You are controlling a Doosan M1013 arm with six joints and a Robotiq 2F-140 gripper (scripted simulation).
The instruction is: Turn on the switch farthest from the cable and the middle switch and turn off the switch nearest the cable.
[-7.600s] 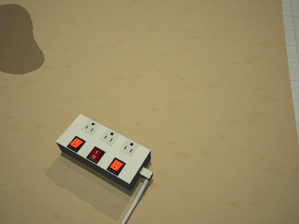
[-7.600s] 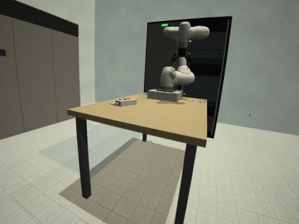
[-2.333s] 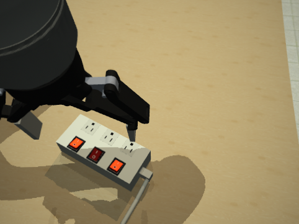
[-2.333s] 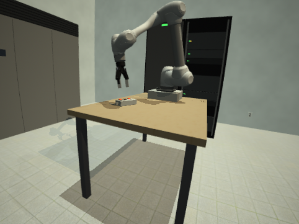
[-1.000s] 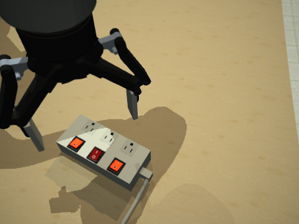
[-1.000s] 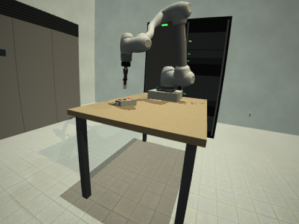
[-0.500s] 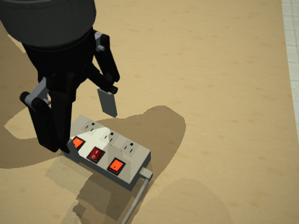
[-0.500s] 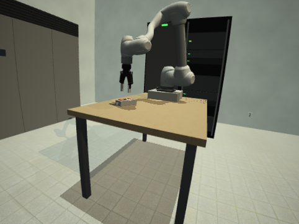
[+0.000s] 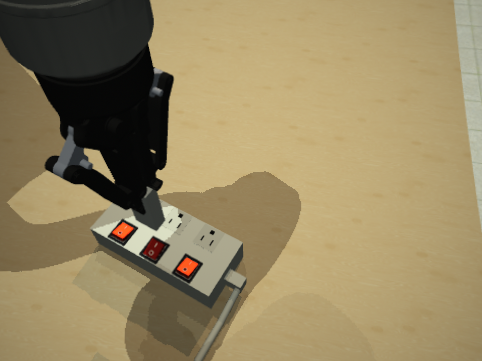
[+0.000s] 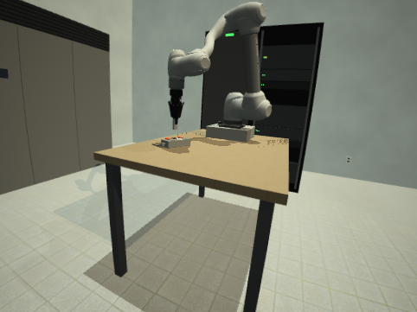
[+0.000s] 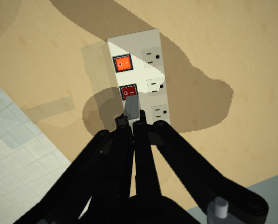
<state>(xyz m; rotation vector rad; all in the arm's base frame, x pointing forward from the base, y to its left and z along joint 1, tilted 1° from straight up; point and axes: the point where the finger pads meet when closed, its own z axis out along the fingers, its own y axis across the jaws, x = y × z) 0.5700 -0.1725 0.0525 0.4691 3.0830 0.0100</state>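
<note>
The grey power strip (image 9: 167, 247) lies flat on the wooden table, right way up, with its cable (image 9: 220, 320) leaving at the near right end. The switch farthest from the cable (image 9: 122, 231) glows bright orange. The middle switch (image 9: 154, 249) is dark red. The switch nearest the cable (image 9: 188, 267) glows bright orange. My gripper (image 9: 152, 212) is shut on nothing, pointing down above the strip (image 10: 175, 142), clearly off it in the exterior view (image 10: 175, 124). In the wrist view the fingertips (image 11: 131, 107) sit just below the dark middle switch (image 11: 129, 91); one orange switch (image 11: 123, 63) shows, the third is hidden.
The robot base (image 10: 229, 131) stands on the table behind the strip. A dark server rack (image 10: 281, 99) is behind the table. The table edge runs at the right (image 9: 462, 100), with tiled floor beyond.
</note>
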